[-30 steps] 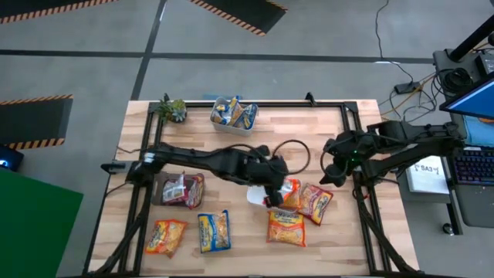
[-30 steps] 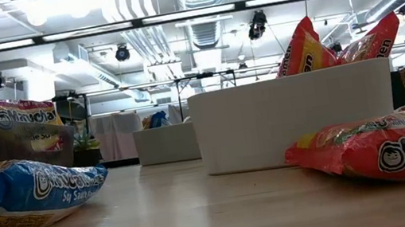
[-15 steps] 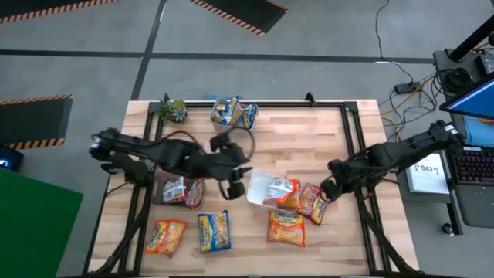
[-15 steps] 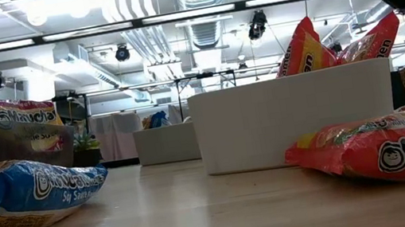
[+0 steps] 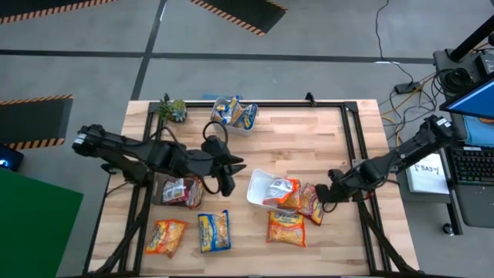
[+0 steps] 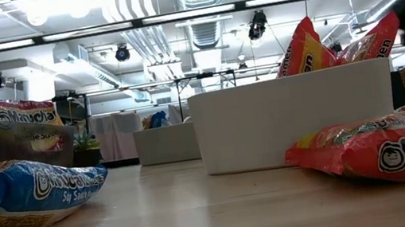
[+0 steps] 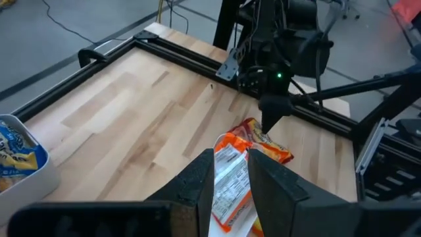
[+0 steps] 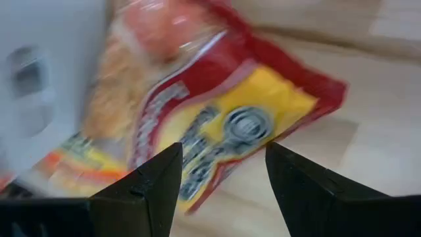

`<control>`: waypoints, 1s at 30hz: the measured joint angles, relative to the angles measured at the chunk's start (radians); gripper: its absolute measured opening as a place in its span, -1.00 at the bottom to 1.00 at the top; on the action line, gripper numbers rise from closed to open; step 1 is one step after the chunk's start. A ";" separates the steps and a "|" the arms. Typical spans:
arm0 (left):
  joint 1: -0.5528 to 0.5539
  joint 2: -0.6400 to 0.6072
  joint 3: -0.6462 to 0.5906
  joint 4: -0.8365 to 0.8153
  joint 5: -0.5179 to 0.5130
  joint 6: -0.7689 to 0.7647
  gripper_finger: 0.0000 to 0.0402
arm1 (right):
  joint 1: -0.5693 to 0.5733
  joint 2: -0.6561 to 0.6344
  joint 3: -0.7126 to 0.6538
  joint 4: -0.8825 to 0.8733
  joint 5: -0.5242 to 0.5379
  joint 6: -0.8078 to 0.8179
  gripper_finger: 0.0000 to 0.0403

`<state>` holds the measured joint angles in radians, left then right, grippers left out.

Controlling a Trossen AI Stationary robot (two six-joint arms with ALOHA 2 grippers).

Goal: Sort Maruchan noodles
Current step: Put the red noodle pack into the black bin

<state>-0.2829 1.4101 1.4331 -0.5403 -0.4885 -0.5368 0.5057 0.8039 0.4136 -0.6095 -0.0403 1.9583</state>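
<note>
On the table [image 5: 309, 131], right end effector [image 5: 330, 193] gapes beside red packet [image 5: 315, 202].

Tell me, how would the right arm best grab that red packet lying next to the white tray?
Probably by its free edge, from the side away from the white tray. The red packet lies flat on the table, its other end against the tray and neighbouring packets. The right tool, open, sits right at that free edge.
</note>
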 joint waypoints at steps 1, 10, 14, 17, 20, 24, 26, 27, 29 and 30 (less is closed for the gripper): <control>0.000 0.000 0.000 -0.001 0.000 0.005 -0.62 | 0.006 0.016 -0.004 0.000 0.009 0.016 0.03; 0.005 0.008 0.008 0.001 -0.001 0.035 -0.62 | 0.014 0.182 -0.005 0.040 0.057 0.015 0.03; 0.009 0.009 0.008 0.004 -0.015 0.028 -0.62 | 0.014 0.246 -0.006 0.062 0.121 0.014 -0.01; 0.009 0.009 0.008 0.013 -0.033 0.009 -0.62 | 0.014 0.267 -0.006 0.069 0.148 0.013 -0.18; 0.009 0.009 0.008 0.023 -0.060 0.001 -0.62 | 0.014 0.269 -0.007 0.067 0.189 0.007 -0.46; 0.011 0.009 0.008 0.046 -0.100 0.002 -0.62 | 0.014 0.242 -0.007 0.065 0.263 -0.012 -0.87; 0.014 0.005 0.008 0.057 -0.106 0.003 -0.62 | 0.012 0.213 -0.009 0.055 0.294 -0.018 -0.89; 0.017 0.004 0.008 0.065 -0.105 0.003 -0.62 | 0.011 0.195 -0.011 0.041 0.310 -0.019 -0.90; 0.022 -0.002 0.008 0.089 -0.106 0.006 -0.62 | 0.011 0.155 -0.010 0.018 0.351 -0.019 -0.92; 0.025 -0.003 0.008 0.103 -0.107 0.014 -0.62 | 0.011 0.135 -0.003 -0.009 0.370 -0.020 -0.93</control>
<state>-0.2583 1.4070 1.4410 -0.4371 -0.5953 -0.5231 0.5163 0.9386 0.4105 -0.6181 0.3302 1.9386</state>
